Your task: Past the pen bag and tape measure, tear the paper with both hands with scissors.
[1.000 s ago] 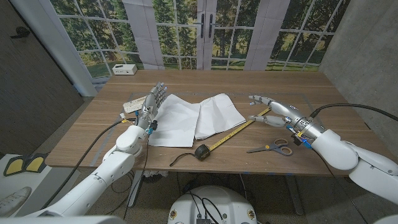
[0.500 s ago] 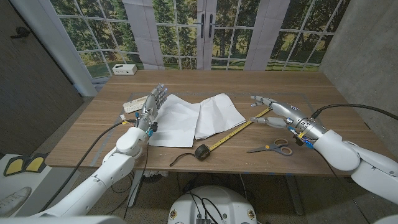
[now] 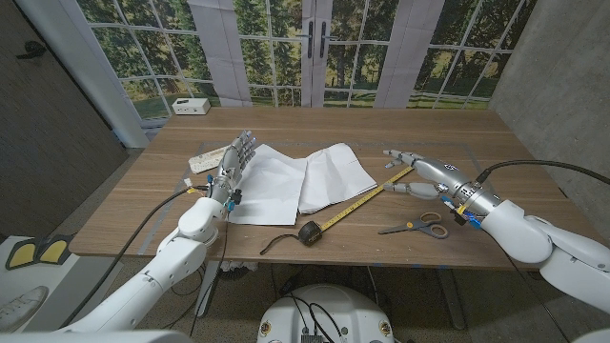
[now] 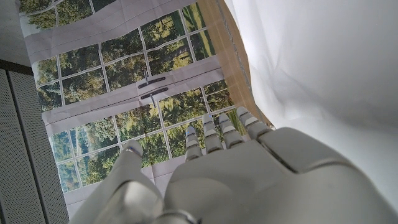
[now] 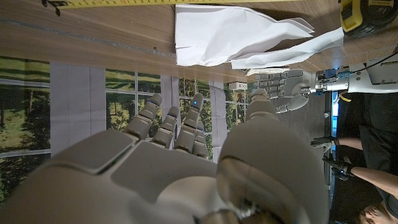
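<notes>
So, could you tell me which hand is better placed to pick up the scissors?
Right. The right hand hovers open near the scissors; the left hand is across the paper.

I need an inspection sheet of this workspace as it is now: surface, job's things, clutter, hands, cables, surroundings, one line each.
Surface: brown wooden table, bare wood towards its far side.
Job's things: white paper sheets lie mid-table; grey-handled scissors lie near the front edge; yellow tape measure lies extended towards the right hand.
Clutter: small white box at the far left corner.
Hands: left hand open, beside the paper's left edge; right hand open, by the tape's far end.
Cables: black cable runs along the right arm.
Surroundings: backdrop of windows and trees behind the table.
</notes>
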Controlling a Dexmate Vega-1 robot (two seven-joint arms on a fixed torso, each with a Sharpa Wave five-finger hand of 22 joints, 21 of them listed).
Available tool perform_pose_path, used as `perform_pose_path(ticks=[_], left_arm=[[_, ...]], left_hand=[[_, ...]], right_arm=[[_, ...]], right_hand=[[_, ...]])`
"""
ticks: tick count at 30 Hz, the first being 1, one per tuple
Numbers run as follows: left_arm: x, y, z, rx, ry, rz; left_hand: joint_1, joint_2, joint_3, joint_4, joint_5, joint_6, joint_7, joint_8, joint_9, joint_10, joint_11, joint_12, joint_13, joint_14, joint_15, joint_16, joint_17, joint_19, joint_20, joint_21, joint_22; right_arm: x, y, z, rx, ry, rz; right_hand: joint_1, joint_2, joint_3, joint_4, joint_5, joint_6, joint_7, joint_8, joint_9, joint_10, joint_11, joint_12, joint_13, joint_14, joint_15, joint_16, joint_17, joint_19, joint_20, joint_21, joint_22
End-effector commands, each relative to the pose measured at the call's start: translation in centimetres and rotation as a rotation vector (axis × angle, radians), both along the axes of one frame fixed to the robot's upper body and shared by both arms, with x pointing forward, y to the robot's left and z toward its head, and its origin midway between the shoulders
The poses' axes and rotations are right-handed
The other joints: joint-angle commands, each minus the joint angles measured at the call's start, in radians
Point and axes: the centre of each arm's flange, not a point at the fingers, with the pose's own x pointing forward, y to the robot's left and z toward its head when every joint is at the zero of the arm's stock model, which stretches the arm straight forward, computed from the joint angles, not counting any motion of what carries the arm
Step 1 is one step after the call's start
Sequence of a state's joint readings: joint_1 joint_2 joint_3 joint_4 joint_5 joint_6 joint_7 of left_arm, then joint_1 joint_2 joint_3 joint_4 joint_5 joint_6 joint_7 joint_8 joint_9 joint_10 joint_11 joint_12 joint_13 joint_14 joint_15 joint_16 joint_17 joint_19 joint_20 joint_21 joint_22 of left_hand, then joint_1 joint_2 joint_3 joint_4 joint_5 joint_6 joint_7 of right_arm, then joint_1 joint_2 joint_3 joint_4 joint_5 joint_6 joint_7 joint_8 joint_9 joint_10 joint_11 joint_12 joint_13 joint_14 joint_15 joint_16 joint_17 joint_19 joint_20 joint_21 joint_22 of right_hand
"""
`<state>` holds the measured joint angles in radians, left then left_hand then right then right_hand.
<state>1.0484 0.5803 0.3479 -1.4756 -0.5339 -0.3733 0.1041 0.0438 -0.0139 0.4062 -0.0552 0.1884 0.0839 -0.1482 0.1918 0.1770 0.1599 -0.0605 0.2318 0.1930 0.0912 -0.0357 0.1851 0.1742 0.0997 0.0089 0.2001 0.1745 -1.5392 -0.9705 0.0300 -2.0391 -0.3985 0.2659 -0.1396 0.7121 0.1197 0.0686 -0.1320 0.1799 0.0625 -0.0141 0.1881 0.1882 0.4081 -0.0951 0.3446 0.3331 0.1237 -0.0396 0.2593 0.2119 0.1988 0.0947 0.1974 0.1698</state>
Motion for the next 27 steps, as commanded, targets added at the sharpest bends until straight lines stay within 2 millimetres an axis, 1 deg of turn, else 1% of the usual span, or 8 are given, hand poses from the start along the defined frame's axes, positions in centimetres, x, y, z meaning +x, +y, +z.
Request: perform_pose_path(ticks=[1, 4, 5, 8, 11, 14, 23, 27], left_arm=[[-0.2, 0.2, -0.2, 0.005, 0.002, 0.001], [-0.3, 0.2, -0.3, 0.005, 0.006, 0.002], [-0.3, 0.2, -0.3, 0.003, 0.007, 0.001], [-0.2, 0.3, -0.5, 0.001, 0.012, 0.003], [-0.2, 0.4, -0.5, -0.002, 0.014, 0.004], [-0.3, 0.3, -0.6, -0.005, 0.015, 0.003], [-0.2, 0.0, -0.7, -0.007, 0.016, -0.002], [-0.3, 0.0, -0.9, -0.009, 0.019, -0.002]], left_hand=[[-0.006, 0.001, -0.002, 0.0, 0.006, 0.006, -0.004, 0.0, 0.003, 0.013, -0.003, -0.003, 0.005, 0.003, -0.059, 0.0, 0.002, 0.007, -0.001, -0.004, 0.002], [-0.007, 0.001, -0.002, 0.0, 0.006, 0.006, -0.004, 0.0, 0.003, 0.007, -0.001, -0.005, 0.005, 0.0, -0.054, -0.001, 0.002, 0.006, -0.001, -0.004, 0.002], [-0.007, 0.002, -0.002, 0.0, 0.006, 0.007, -0.004, 0.0, 0.003, 0.007, -0.001, -0.005, 0.005, 0.0, -0.054, -0.001, 0.002, 0.006, 0.0, -0.004, 0.002], [-0.007, 0.002, -0.003, 0.0, 0.006, 0.008, -0.003, 0.0, 0.003, 0.006, 0.002, -0.006, 0.005, -0.001, -0.053, -0.001, 0.002, 0.006, 0.0, -0.004, 0.002], [-0.007, 0.002, -0.003, 0.0, 0.006, 0.007, -0.004, 0.0, 0.003, 0.006, 0.002, -0.006, 0.005, -0.001, -0.052, -0.001, 0.002, 0.005, 0.0, -0.004, 0.002], [-0.007, 0.002, -0.003, 0.0, 0.006, 0.007, -0.004, 0.0, 0.003, 0.006, 0.003, -0.006, 0.005, -0.001, -0.052, -0.002, 0.002, 0.006, 0.0, -0.004, 0.002], [-0.007, 0.003, -0.004, 0.0, 0.006, 0.007, -0.005, -0.001, 0.003, 0.008, 0.002, -0.007, 0.006, -0.001, -0.052, -0.001, 0.002, 0.005, 0.0, -0.005, 0.002], [-0.007, 0.006, -0.003, 0.0, 0.007, 0.008, -0.005, -0.001, 0.003, 0.008, 0.003, -0.007, 0.006, 0.0, -0.052, -0.001, 0.002, 0.007, -0.002, -0.004, 0.002]], right_arm=[[-0.5, 0.4, -0.1, -0.078, -0.017, -0.034], [-0.5, 0.4, -0.2, -0.095, -0.017, -0.048], [-0.6, 0.4, -0.2, -0.096, -0.014, -0.049], [-0.7, 0.3, -0.5, -0.109, -0.008, -0.055], [-0.9, 0.1, -0.7, -0.122, -0.007, -0.069], [-0.9, -0.1, -0.8, -0.125, -0.008, -0.078], [-1.0, -0.2, -1.4, -0.171, -0.003, -0.09], [-1.1, -0.1, -1.7, -0.181, -0.004, -0.088]], right_hand=[[-0.01, -0.006, -0.003, 0.008, -0.002, 0.005, -0.001, 0.005, 0.005, 0.017, 0.007, 0.013, 0.006, 0.011, -0.077, -0.002, 0.004, 0.008, 0.001, 0.002, 0.004], [-0.012, -0.007, -0.004, 0.008, -0.002, 0.005, 0.0, 0.004, 0.005, 0.016, 0.004, 0.015, 0.007, 0.01, -0.077, -0.003, 0.004, 0.007, 0.002, 0.001, 0.004], [-0.012, -0.007, -0.004, 0.008, -0.002, 0.005, -0.001, 0.004, 0.005, 0.018, 0.011, 0.017, 0.007, 0.01, -0.077, -0.004, 0.004, 0.007, 0.002, 0.001, 0.004], [-0.013, -0.007, -0.004, 0.009, -0.002, 0.004, -0.001, 0.004, 0.005, 0.022, 0.013, 0.02, 0.009, 0.012, -0.078, -0.004, 0.004, 0.006, 0.002, 0.0, 0.004], [-0.013, -0.007, -0.004, 0.009, -0.001, 0.006, -0.001, 0.004, 0.005, 0.026, 0.007, 0.024, 0.01, 0.013, -0.078, -0.005, 0.004, 0.007, 0.002, 0.0, 0.004], [-0.013, -0.005, -0.003, 0.009, -0.001, 0.011, -0.006, 0.005, 0.005, 0.031, 0.003, 0.033, 0.013, 0.03, -0.08, -0.002, 0.005, 0.032, -0.004, 0.009, 0.005], [-0.012, -0.004, -0.001, 0.009, 0.0, 0.012, -0.014, 0.005, 0.006, 0.039, 0.005, 0.044, 0.018, 0.035, -0.082, -0.004, 0.006, 0.033, -0.006, 0.007, 0.005], [-0.018, -0.013, -0.006, 0.009, -0.001, 0.012, -0.012, 0.004, 0.006, 0.043, 0.006, 0.05, 0.02, 0.039, -0.08, -0.004, 0.007, 0.036, -0.001, 0.007, 0.005]])
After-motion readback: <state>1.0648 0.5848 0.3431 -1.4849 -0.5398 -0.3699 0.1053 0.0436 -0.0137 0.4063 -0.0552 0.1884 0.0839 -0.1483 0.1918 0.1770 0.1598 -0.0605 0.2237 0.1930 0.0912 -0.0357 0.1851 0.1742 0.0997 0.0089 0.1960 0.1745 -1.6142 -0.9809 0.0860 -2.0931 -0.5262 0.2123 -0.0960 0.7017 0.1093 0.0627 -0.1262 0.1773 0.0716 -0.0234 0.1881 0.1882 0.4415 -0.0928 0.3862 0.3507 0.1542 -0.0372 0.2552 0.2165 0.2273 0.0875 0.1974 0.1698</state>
